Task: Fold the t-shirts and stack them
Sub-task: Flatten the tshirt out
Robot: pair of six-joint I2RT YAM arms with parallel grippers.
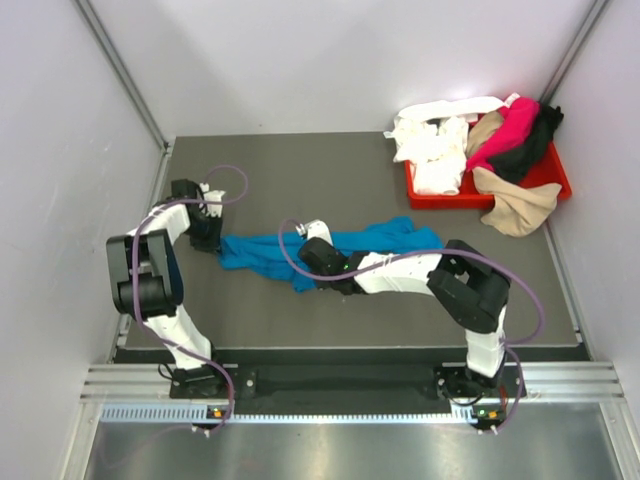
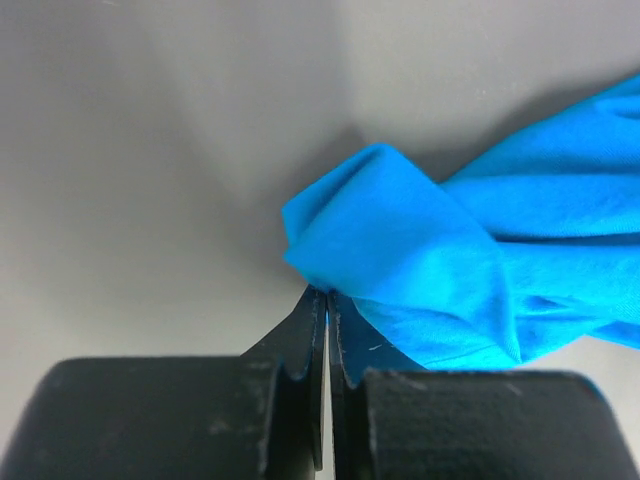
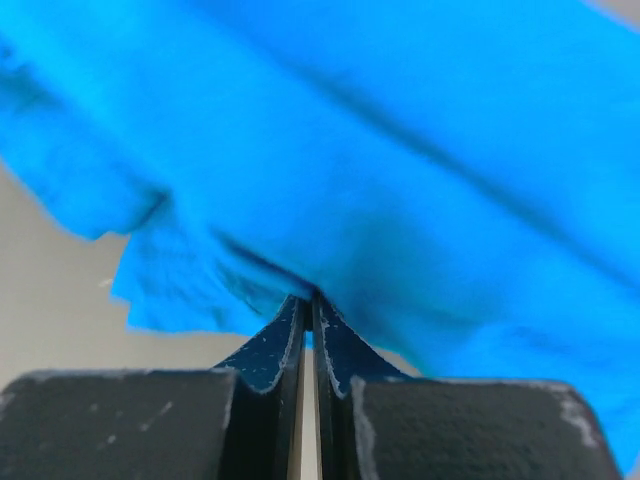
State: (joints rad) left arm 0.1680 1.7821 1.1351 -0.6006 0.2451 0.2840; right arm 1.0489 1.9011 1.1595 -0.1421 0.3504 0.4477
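Note:
The bright blue t-shirt (image 1: 262,250) lies stretched in a crumpled band across the middle of the dark mat. My left gripper (image 1: 218,243) is at its left end, and in the left wrist view the gripper (image 2: 327,292) is shut, pinching a bunched corner of the blue t-shirt (image 2: 440,250). My right gripper (image 1: 318,266) is at the band's middle. In the right wrist view the gripper (image 3: 308,297) is shut on a fold of the blue t-shirt (image 3: 380,150), which fills that view. The white (image 1: 432,140), magenta (image 1: 505,130), black (image 1: 530,145) and tan (image 1: 515,205) t-shirts lie heaped at the back right.
A red tray (image 1: 545,185) at the back right corner holds the heaped shirts; the tan one spills over its front edge onto the mat (image 1: 300,175). White walls close in the left, back and right sides. The right forearm lies low across the mat's middle.

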